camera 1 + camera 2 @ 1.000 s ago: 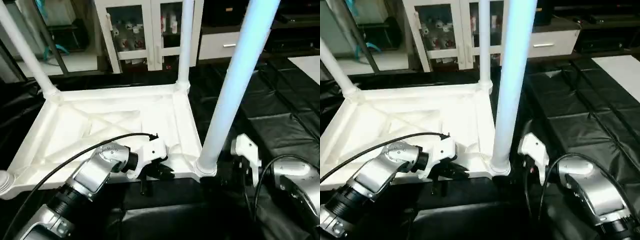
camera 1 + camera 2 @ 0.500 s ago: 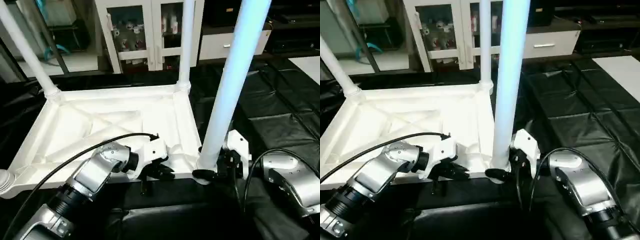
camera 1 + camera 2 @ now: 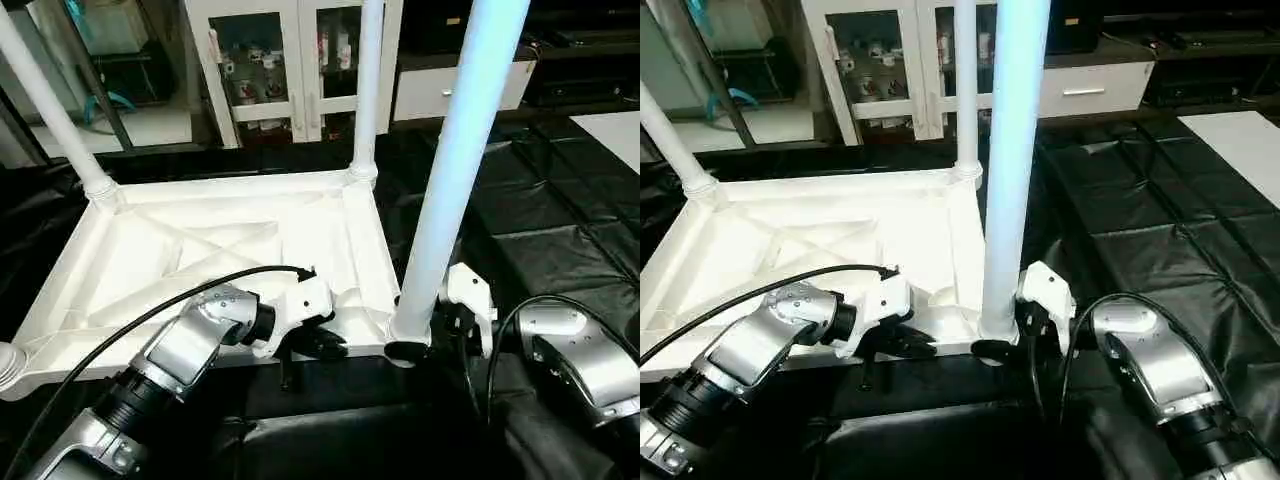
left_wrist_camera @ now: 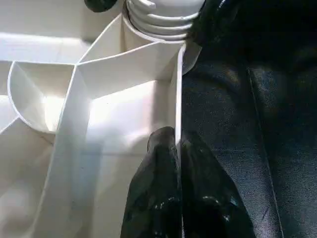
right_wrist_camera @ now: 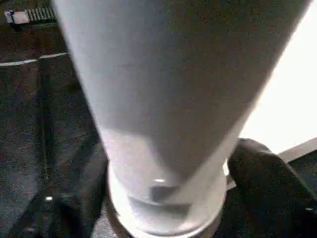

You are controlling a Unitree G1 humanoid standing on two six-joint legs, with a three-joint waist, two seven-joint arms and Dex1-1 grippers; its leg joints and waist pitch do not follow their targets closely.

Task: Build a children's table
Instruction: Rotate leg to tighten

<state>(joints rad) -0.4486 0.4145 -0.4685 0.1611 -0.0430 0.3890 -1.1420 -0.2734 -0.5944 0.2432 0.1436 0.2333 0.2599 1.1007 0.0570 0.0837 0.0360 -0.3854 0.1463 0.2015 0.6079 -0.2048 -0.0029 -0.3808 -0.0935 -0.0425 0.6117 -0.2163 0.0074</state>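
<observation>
Two black fingers (image 4: 163, 198) of the left gripper (image 3: 318, 345) pinch the near rim of the upturned table top (image 3: 180, 260), at six o'clock. At four o'clock, the right gripper (image 3: 1015, 335) stands wide around the base of the near-right leg (image 3: 450, 170) in its corner socket.

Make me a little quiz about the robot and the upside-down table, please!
1. True or false: the table top lies with its ribbed underside facing up.
2. How many legs stand up from the table top's corners? A) one B) four C) five
3. Fill in: the left gripper pinches the table top's near ____.

Key: 1 true. 2 B: the near right leg, the far right leg, the far left leg and the near left leg. 3 edge: its fingers are closed on the thin wall there, while the right gripper sits around the base of the near right leg.
</observation>
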